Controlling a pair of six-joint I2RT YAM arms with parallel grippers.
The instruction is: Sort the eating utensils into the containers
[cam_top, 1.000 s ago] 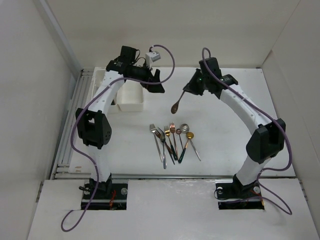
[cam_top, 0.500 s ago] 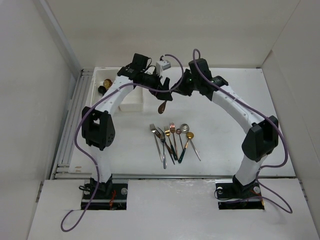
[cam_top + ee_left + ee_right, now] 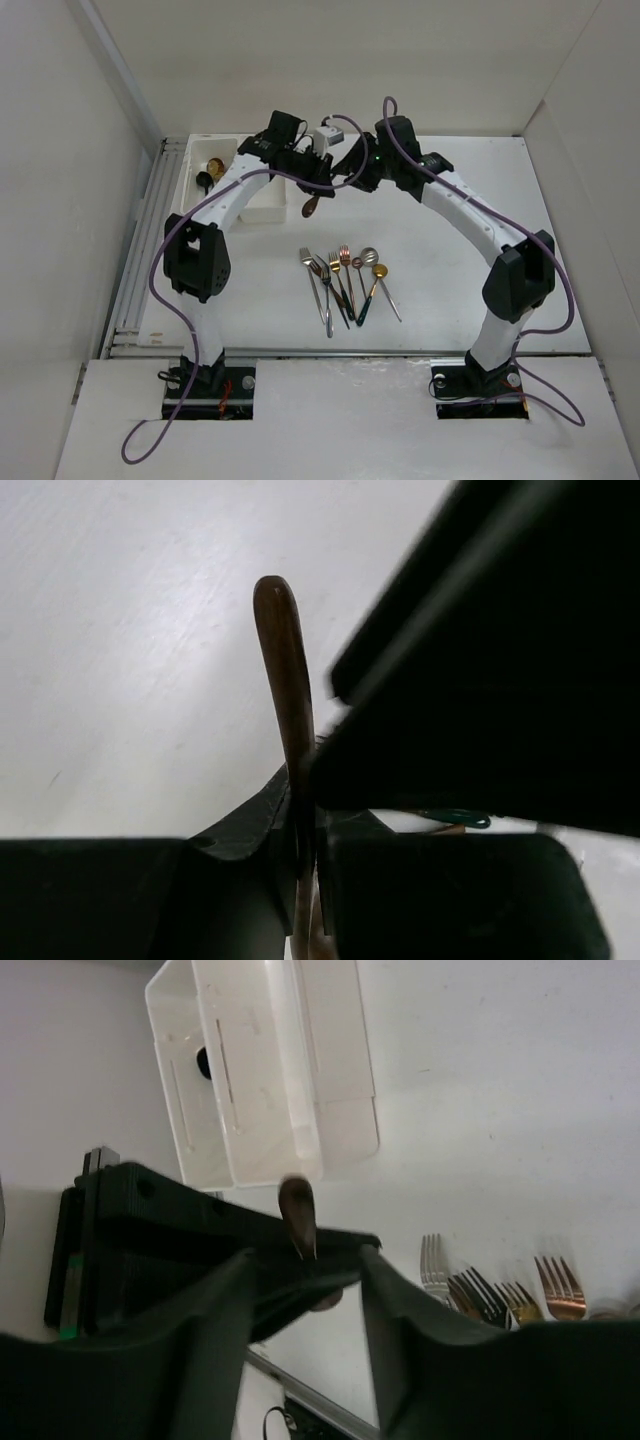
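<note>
A copper spoon point(image 3: 309, 206) hangs above the table between the two arms, bowl down. My left gripper point(image 3: 322, 181) is shut on its handle; in the left wrist view the spoon point(image 3: 285, 680) runs straight up out of the closed left gripper point(image 3: 305, 852). My right gripper point(image 3: 351, 172) stands open around the same spoon point(image 3: 297, 1215), its fingers point(image 3: 405, 1330) clear on both sides. The white containers point(image 3: 265, 205) lie just left of the spoon, also in the right wrist view point(image 3: 250, 1080). Several more eating utensils point(image 3: 345, 280) lie fanned at the table's middle.
The left container point(image 3: 200, 165) holds a dark and gold utensil. Forks point(image 3: 480, 1295) show at the right wrist view's lower right. A metal rail point(image 3: 135, 270) runs along the table's left edge, with white walls on three sides.
The two arms came together above the table, right of the bins. The spoon, carried by the right gripper, is now clamped by the left gripper, which has shut, and the right jaws have spread apart.
</note>
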